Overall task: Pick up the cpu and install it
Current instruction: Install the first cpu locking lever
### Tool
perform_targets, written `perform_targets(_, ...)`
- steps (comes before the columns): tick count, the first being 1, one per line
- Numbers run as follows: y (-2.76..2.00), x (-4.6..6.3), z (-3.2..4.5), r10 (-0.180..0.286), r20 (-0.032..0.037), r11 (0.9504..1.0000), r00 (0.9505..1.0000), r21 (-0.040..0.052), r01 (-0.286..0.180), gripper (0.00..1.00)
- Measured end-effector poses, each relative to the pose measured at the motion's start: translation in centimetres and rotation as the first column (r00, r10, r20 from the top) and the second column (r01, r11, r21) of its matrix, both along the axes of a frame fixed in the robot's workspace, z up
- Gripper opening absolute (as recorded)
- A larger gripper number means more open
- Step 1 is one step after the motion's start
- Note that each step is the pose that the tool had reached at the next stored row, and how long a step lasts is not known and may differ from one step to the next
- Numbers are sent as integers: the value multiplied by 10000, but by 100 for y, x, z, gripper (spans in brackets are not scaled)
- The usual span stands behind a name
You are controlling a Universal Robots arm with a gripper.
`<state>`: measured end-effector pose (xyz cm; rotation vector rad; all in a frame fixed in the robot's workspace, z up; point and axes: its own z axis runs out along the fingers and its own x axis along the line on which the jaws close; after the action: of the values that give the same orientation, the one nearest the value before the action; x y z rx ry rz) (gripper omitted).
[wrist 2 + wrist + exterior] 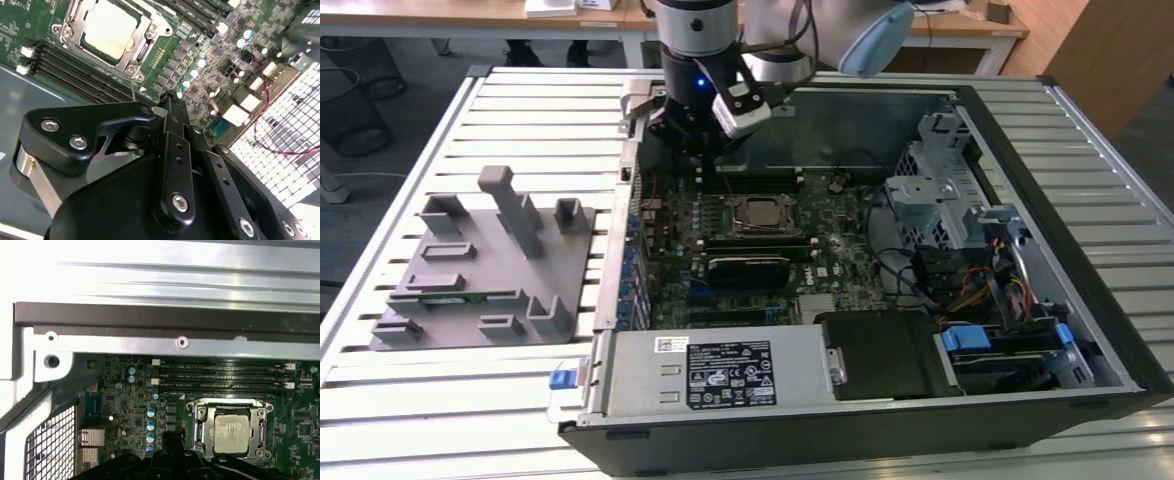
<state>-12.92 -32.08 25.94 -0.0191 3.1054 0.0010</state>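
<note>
Tool (170,107) up close in second wrist view, fingers pinched together, holding nothing. Cpu (111,26) already sits in socket on motherboard (210,50), just beyond fingertips, inside computer case (1067,200). Grey tray (467,270) well apart on desk (427,400).

Exterior view: raised camera looking down at an angle over the slatted table (427,400), taking in the whole open computer case (881,400), the grey tray (480,270) toward the exterior view's left, and the arm.

First wrist view: close, facing down past the case wall (165,315) onto the motherboard (125,405).

Second wrist view: closer still, looking obliquely along the gripper (167,107) at the board.

Shared: the cpu (758,213) in its socket and the adjacent memory slots (220,377), in all three views.
</note>
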Motion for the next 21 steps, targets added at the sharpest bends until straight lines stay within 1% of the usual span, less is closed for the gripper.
perform_targets(6,80,0,-7,1,0,10000,10000,0,-1,11)
perform_targets(14,165,10,-26,1,0,10000,10000,0,-1,11)
perform_targets(17,176,37,-28,1,0,10000,10000,1,-1,11)
perform_targets(21,177,120,-30,0,1,10000,10000,1,0,11)
